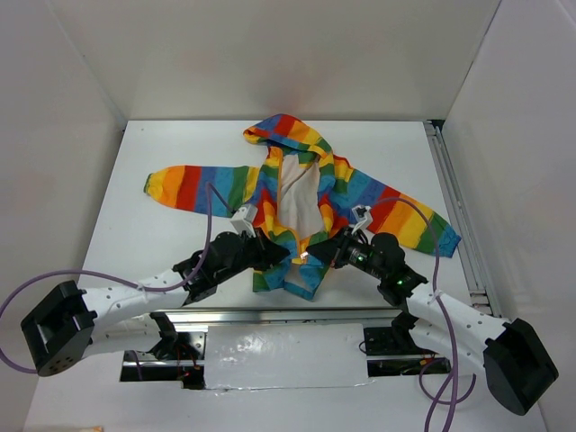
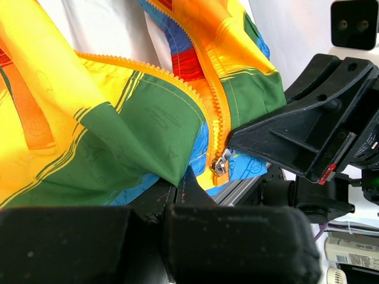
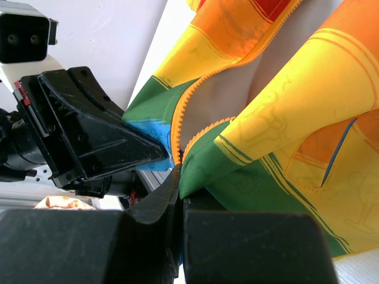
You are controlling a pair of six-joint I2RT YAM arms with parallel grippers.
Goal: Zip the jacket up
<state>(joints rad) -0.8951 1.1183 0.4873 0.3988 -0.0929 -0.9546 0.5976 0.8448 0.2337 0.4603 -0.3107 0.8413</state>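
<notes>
Left gripper (image 1: 277,256), right gripper (image 1: 317,255) tip-to-tip, tight on jacket (image 1: 290,193) hem

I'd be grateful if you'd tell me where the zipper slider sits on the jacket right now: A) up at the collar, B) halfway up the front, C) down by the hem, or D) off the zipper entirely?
C: the left wrist view shows the slider low on the jacket, by the blue bottom stripe, with the zipper teeth apart above it.
</notes>
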